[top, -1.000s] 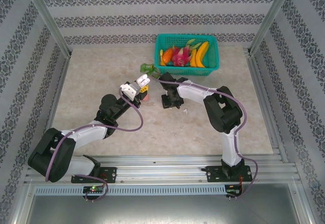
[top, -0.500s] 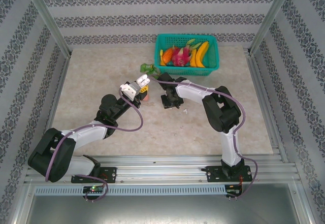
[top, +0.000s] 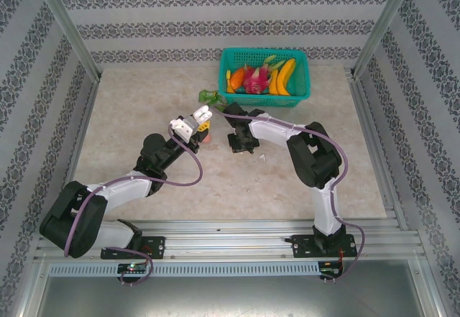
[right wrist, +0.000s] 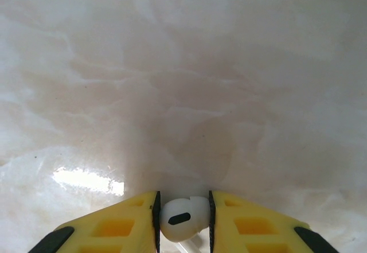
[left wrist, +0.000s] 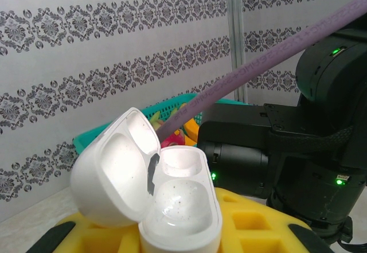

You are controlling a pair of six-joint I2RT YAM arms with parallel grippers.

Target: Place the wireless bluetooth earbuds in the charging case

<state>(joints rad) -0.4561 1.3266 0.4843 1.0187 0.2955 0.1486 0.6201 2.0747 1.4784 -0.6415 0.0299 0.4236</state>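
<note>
**While one gripper holds the open case, the other pinches a white bud**

Where the top view shows bare table (top: 136,108), it spreads over the left and lower centre of the frame. Metal rails close it in at the left and right edges, and patterned walls stand behind them. Both arms meet near the centre. The green basket (top: 302,72) sits at the upper centre against the back wall, near the right gripper (top: 241,144).

The left gripper (top: 203,118) is clamped narrow on the white case (top: 205,108), raised off the table. In the left wrist view the case (left wrist: 178,207) sits between the yellow fingers (left wrist: 252,224). Its lid is swung open toward the left, and both wells show bare white plastic, the lower one flecked with dark specks.

The right gripper (right wrist: 183,207) points down at the table, jaws narrow. The white bud (right wrist: 180,220) sits between them at the bottom centre, touching both pads. Whether it is clear of the surface, I cannot tell.

The basket holds bananas (top: 284,76) and a pink dragon fruit (top: 253,80).
</note>
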